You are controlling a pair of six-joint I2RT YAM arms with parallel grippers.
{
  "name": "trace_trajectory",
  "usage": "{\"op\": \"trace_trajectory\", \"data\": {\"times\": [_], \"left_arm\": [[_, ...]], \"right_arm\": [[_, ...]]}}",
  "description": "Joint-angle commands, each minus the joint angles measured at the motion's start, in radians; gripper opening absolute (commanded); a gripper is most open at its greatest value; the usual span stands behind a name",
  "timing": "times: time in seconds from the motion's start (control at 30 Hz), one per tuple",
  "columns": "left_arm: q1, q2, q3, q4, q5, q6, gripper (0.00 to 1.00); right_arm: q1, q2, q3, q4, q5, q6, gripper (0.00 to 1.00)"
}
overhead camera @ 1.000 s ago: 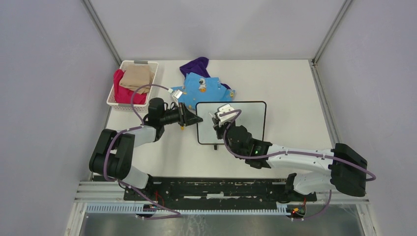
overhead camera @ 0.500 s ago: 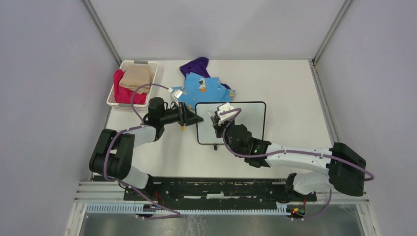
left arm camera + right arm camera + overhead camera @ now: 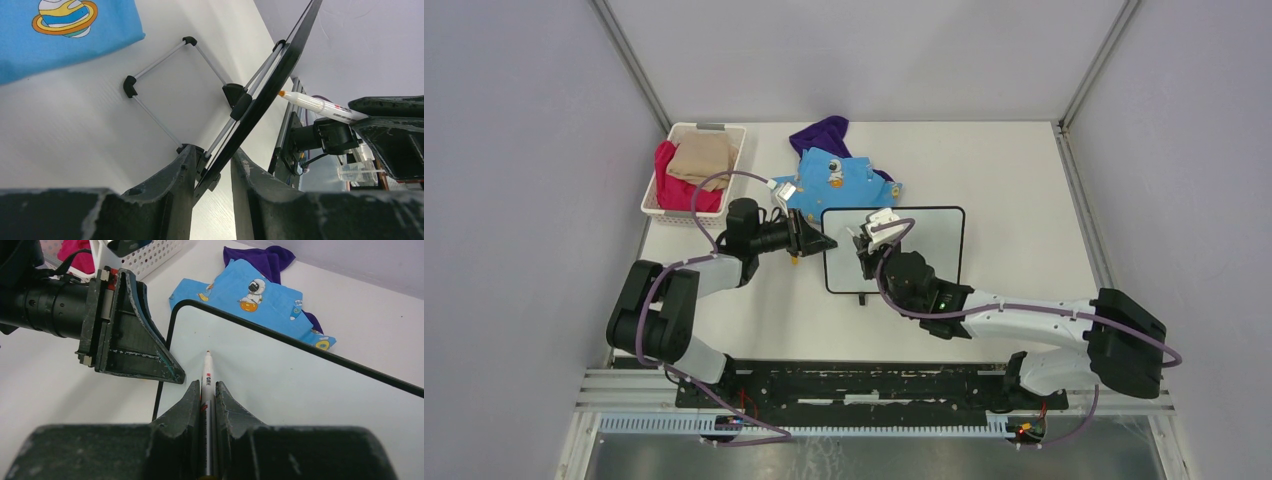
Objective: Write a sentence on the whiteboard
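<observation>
The whiteboard, white with a thin black frame, stands propped on its wire legs mid-table. My left gripper sits at its left edge. In the left wrist view the fingers close on the black frame, one on each side. My right gripper is shut on a white marker. It hovers over the board's left part. The marker's tip points at the white surface near the upper left corner, and its orange nib shows beside the board's edge. The sentence is out of view.
A white basket with red and tan cloth stands at the back left. A blue printed cloth and a purple cloth lie just behind the board. Grey walls close in both sides.
The right arm has crept slightly to the left with the marker. The whiteboard and the left arm stay where they were.
</observation>
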State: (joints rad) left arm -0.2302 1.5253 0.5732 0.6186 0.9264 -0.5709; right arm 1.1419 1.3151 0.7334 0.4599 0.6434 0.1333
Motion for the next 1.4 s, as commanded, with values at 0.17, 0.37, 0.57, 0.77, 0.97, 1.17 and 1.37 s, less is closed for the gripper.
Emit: {"op": "trace_trajectory", "data": {"times": [0.17, 0.37, 0.57, 0.77, 0.97, 1.17, 1.37], "left_arm": [[0.008, 0.001, 0.03, 0.024, 0.015, 0.013, 0.36], [0.008, -0.001, 0.031, 0.024, 0.014, 0.014, 0.35], [0.008, 0.001, 0.031, 0.025, 0.017, 0.014, 0.33], [0.008, 0.003, 0.031, 0.024, 0.018, 0.014, 0.31], [0.008, 0.003, 0.031, 0.024, 0.018, 0.014, 0.31], [0.008, 0.003, 0.032, 0.024, 0.02, 0.013, 0.3], [0.008, 0.004, 0.033, 0.024, 0.019, 0.012, 0.3]], "right_arm": [[-0.029, 0.024, 0.03, 0.016, -0.006, 0.046, 0.0], [-0.03, 0.015, 0.001, 0.011, -0.005, 0.052, 0.0], [-0.031, -0.011, -0.043, 0.008, 0.007, 0.062, 0.0], [-0.031, -0.034, -0.079, 0.003, 0.015, 0.066, 0.0], [-0.03, -0.056, -0.075, 0.003, -0.036, 0.069, 0.0], [-0.03, -0.106, -0.049, 0.023, -0.086, 0.074, 0.0], [-0.035, -0.097, -0.006, 0.012, -0.053, 0.043, 0.0]]}}
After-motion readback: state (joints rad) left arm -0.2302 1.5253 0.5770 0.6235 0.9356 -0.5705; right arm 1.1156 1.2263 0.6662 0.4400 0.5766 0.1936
